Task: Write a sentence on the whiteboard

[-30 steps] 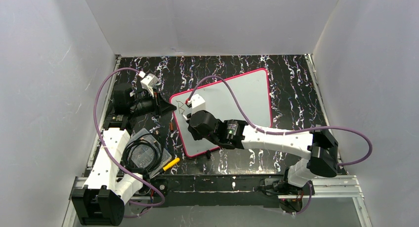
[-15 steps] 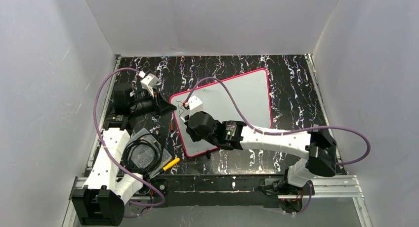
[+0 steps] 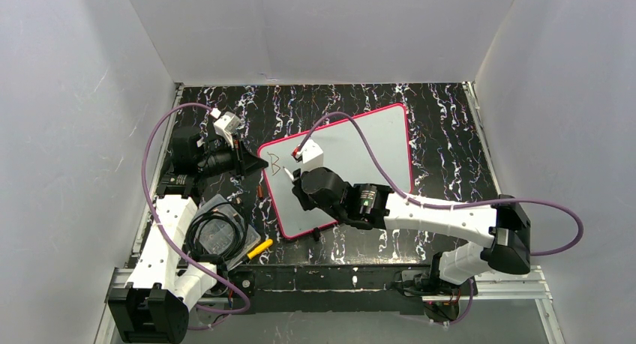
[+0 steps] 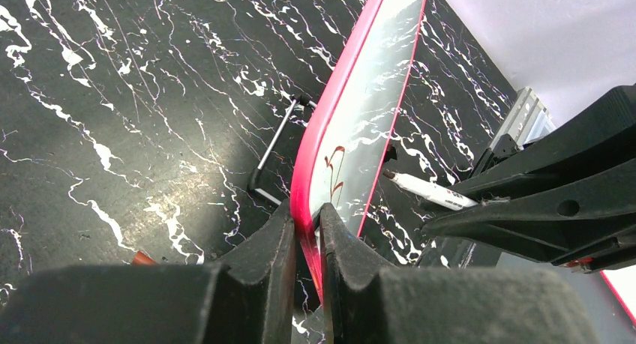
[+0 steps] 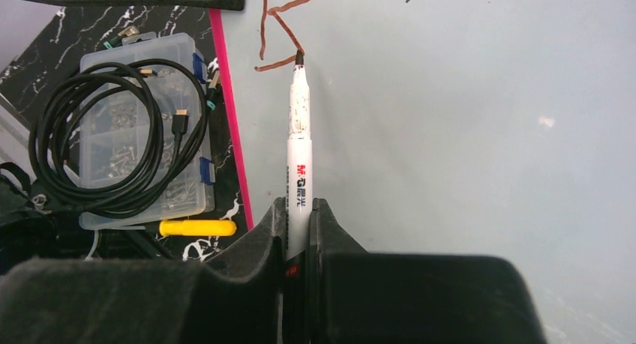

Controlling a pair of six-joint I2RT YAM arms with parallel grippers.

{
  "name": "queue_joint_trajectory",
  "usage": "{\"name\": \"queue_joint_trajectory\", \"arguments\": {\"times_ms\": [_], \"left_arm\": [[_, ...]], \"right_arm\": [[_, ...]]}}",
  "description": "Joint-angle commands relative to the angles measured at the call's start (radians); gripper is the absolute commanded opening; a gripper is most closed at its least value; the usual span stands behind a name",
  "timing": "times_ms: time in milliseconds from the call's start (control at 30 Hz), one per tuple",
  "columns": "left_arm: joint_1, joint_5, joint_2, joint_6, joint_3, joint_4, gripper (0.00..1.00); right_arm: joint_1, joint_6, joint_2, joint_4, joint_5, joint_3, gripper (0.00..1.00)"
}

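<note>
Right gripper point(image 5: 300, 213) clamps a white marker point(image 5: 300, 127), tip lifted off the glossy pink-framed whiteboard point(image 5: 465, 172); left gripper point(image 4: 306, 220) pinches its rim.

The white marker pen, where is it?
In the right wrist view, the white marker pen sticks up from the right tool, its tip lifted off the pink-framed white whiteboard beside the reddish-brown letter.

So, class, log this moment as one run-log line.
left gripper: shut on whiteboard edge | right gripper: shut on marker | tip: lifted off board | sentence: first letter only
</note>
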Motion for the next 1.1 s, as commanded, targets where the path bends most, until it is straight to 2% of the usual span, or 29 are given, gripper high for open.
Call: {"name": "queue_joint_trajectory", "arguments": {"times_ms": [0,667,1067], "left_arm": [[-0.012,-0.004,-0.018,0.058,-0.008,-0.033,0.00],[-0.013,0.002,-0.019,0.061,-0.008,-0.035,0.00],[-0.014,-0.002,-0.024,0.062,-0.008,-0.036,0.00]], "right_arm": [[-0.007,-0.026,0.002,0.017,0.036,0.016,0.01],[-0.017,-0.051,0.065,0.028,0.051,0.090,0.01],[-0.028,-0.027,0.107,-0.021,0.057,0.120,0.01]]}}
